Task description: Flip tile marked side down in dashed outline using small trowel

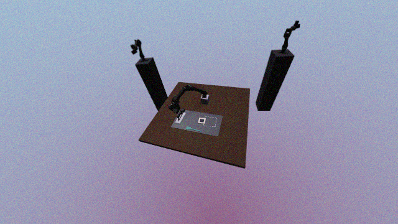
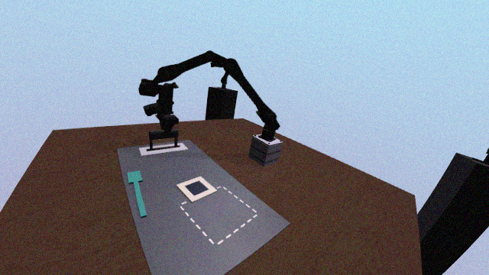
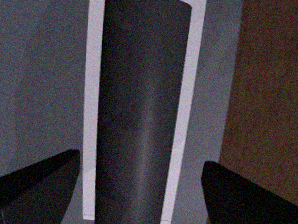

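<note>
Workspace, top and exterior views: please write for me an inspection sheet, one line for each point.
Surface: brown table with gray mat.
Job's things: tile flat, marked side up, mostly outside the dashed outline; white plate with black raised handle, probably the trowel, on the mat.
Clutter: teal paddle-shaped tool lying on the mat; its role is uncertain.
Gripper: open, fingers on either side of the handle, not closed on it.
Cables: nothing seen.
Surroundings: two dark pillars beside the table, each carrying a black arm.
</note>
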Controlling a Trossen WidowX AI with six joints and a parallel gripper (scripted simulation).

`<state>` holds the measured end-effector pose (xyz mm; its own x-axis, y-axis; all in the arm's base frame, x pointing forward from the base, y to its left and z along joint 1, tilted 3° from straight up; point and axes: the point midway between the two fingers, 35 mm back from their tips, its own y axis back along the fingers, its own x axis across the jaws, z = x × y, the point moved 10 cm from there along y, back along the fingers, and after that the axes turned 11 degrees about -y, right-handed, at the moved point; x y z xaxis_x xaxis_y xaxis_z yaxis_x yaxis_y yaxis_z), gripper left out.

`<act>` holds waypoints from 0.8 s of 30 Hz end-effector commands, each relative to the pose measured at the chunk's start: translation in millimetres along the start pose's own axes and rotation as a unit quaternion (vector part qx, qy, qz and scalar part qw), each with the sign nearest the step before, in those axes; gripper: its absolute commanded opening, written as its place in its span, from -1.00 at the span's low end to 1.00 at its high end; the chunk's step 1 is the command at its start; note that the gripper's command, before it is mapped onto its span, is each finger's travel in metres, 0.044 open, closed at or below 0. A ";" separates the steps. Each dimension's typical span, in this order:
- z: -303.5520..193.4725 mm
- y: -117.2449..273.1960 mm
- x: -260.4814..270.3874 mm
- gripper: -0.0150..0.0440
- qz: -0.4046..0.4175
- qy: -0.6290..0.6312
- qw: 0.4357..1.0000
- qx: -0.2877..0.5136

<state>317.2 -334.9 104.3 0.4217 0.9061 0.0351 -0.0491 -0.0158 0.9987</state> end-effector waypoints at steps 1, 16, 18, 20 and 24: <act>-1.0 -6.1 0.2 0.42 -0.001 0.001 1.000 0.003; -1.1 -6.4 0.2 -0.05 -0.001 0.001 1.000 0.003; -1.1 -6.4 0.2 -0.05 -0.001 0.001 1.000 0.003; -1.1 -6.4 0.2 -0.05 -0.001 0.001 1.000 0.003; -1.1 -6.4 0.2 -0.05 -0.001 0.001 1.000 0.003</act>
<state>317.2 -333.5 98.4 0.4199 0.9067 0.0389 -0.0465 -0.0213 0.9987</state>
